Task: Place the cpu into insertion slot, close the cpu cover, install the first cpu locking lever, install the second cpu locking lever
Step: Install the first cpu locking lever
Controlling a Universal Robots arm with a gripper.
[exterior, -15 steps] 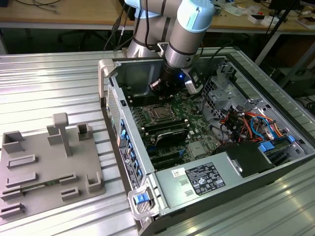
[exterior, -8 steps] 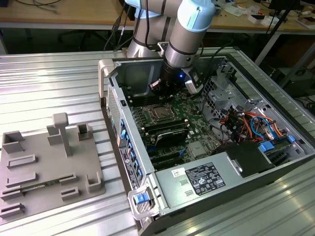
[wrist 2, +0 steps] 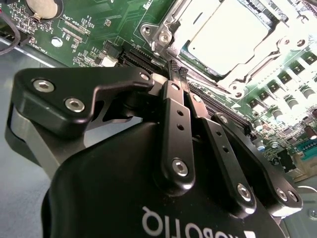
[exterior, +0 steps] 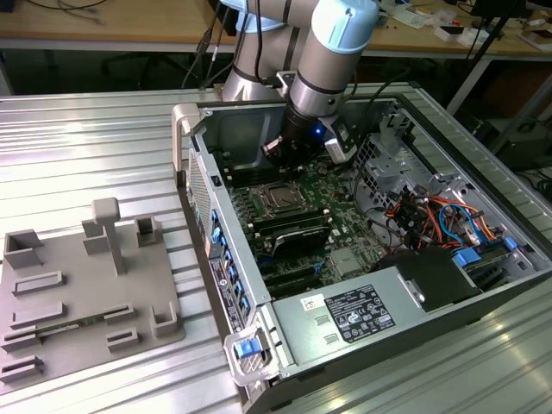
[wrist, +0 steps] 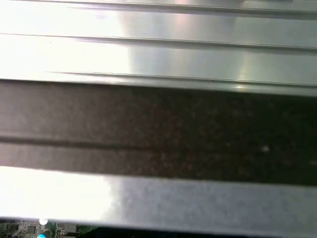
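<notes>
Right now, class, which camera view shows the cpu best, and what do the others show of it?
The second wrist view: the cpu lies close, its silvery top large and clear. The exterior view shows it as a small square on the board. The first wrist view faces ribbed metal.

overhead light glared off the ribbed metal table [exterior: 86, 129] in the exterior view, the inside of the computer case [exterior: 228, 285] lay dimmer, the cpu [wrist 2: 233, 37] gleamed pale in the second wrist view, and white glare washed out a metal surface [wrist: 148, 49] in the first wrist view.
</notes>
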